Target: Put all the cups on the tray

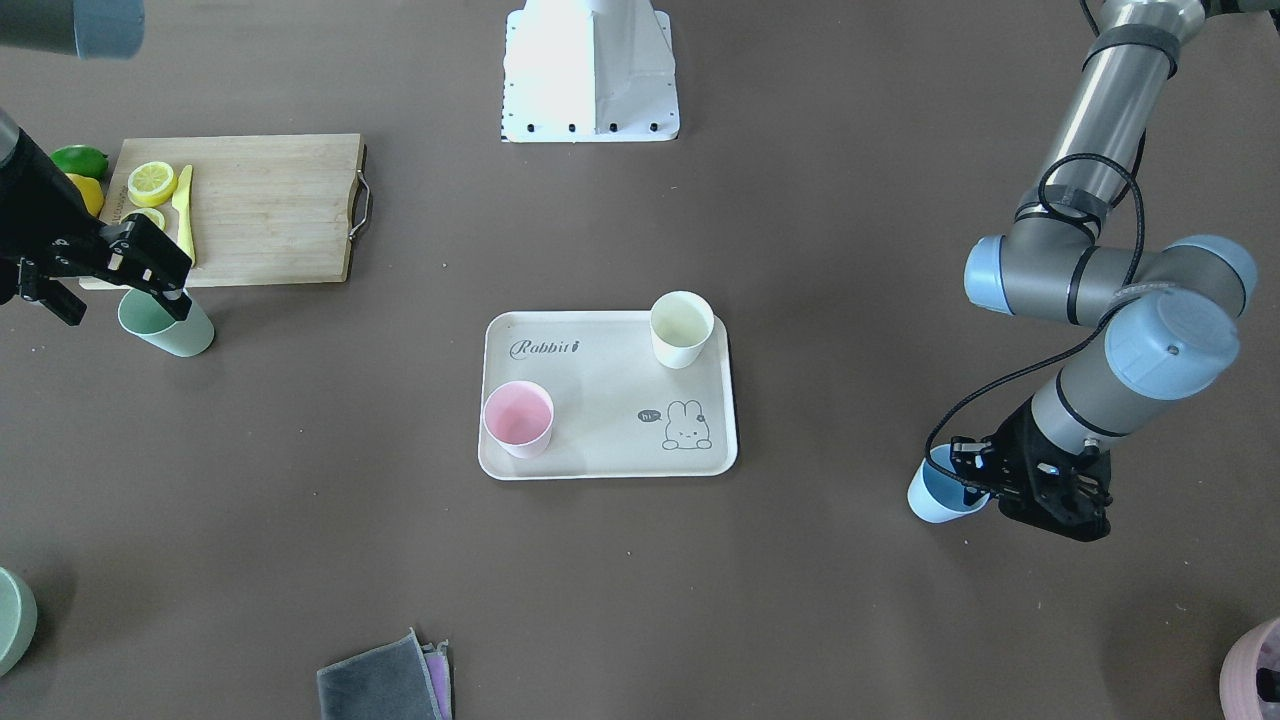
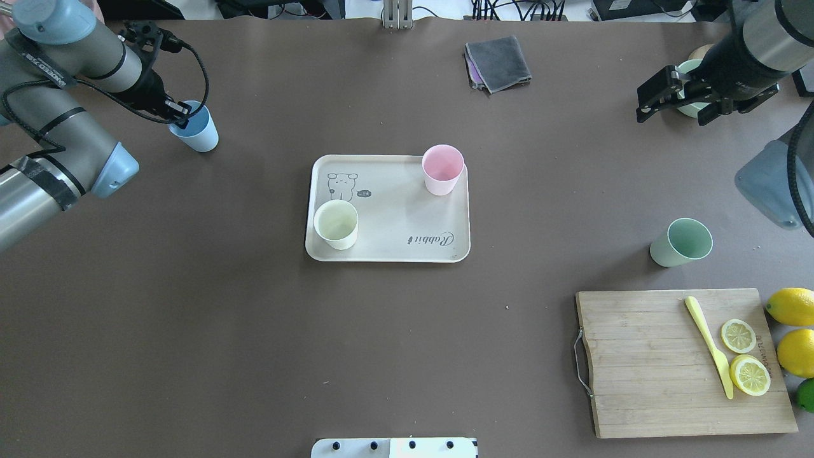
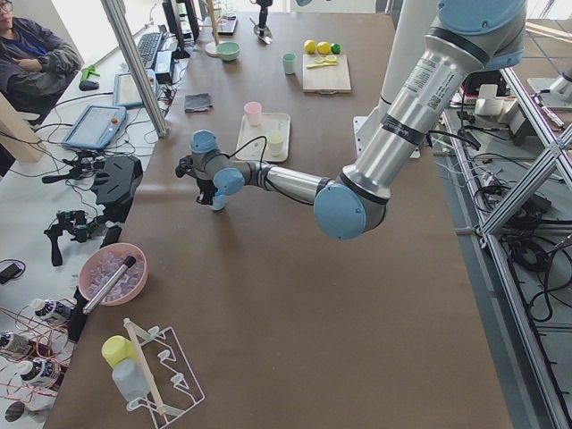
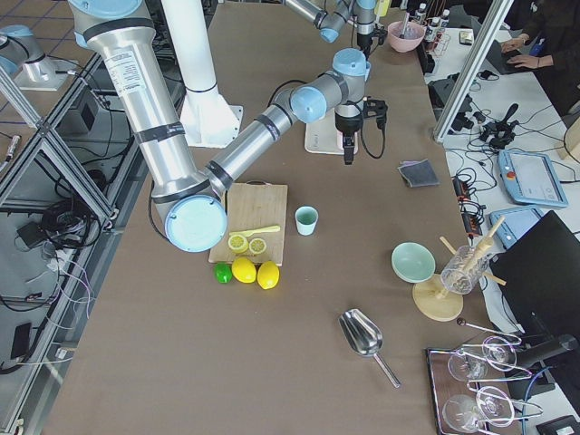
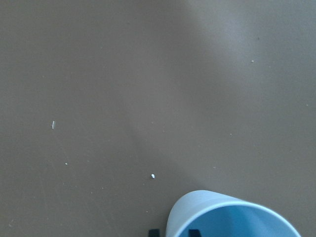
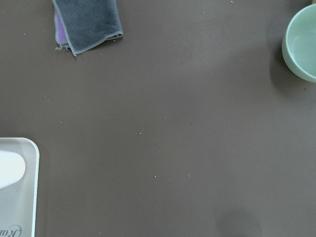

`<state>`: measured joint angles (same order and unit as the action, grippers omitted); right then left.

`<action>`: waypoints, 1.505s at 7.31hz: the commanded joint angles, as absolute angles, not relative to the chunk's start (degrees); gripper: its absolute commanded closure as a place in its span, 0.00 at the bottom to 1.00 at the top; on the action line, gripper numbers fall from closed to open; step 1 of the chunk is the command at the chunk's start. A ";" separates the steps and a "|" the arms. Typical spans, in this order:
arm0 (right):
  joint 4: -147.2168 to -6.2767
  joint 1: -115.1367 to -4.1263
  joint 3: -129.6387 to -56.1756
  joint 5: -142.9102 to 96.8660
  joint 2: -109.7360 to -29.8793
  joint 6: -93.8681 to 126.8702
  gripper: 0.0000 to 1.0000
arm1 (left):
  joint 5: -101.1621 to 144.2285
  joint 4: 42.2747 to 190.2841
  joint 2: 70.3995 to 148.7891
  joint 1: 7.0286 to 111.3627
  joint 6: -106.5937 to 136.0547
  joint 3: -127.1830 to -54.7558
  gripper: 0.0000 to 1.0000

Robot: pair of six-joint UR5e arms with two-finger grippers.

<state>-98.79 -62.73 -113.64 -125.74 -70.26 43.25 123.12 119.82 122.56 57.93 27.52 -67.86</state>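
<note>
The beige tray (image 2: 394,210) lies at mid-table and also shows in the front view (image 1: 600,400). The cream-white cup (image 2: 336,224) and the pink cup (image 2: 442,168) stand upright on it at opposite corners. The light blue cup (image 2: 197,130) stands at the far left, off the tray. My left gripper (image 2: 181,114) is shut on its rim, one finger inside and one outside, as the left wrist view (image 5: 232,219) shows. The mint green cup (image 2: 682,242) stands alone on the table to the right. My right gripper (image 2: 674,114) is open, empty and high above the table.
A wooden cutting board (image 2: 655,362) with lemon slices and a yellow knife lies near right, whole lemons beside it. A folded grey cloth (image 2: 497,62) lies at the far edge. A grey-green bowl (image 6: 301,44) sits far right, partly behind the right gripper.
</note>
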 commanded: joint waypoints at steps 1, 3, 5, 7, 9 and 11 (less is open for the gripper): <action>-98.79 -63.36 -113.64 -125.77 -71.01 42.72 0.00 | 123.31 119.01 124.88 57.92 31.61 -70.38 1.00; -98.61 -65.64 -114.52 -126.03 -76.26 34.41 0.00 | 123.05 114.89 127.60 52.42 41.96 -75.91 1.00; -97.39 -68.72 -114.52 -128.92 -82.06 26.76 0.00 | 120.00 114.87 131.55 45.92 51.11 -76.55 1.00; -87.16 -68.82 -112.34 -129.20 -88.31 26.54 0.00 | 115.49 114.79 133.50 41.50 55.27 -76.38 1.00; -86.05 -68.73 -110.74 -129.02 -88.33 26.54 0.00 | 113.75 114.87 133.16 41.05 54.85 -76.03 1.00; -86.04 -68.73 -110.74 -129.02 -88.33 26.54 0.00 | 112.42 115.14 132.98 40.61 54.58 -76.55 0.02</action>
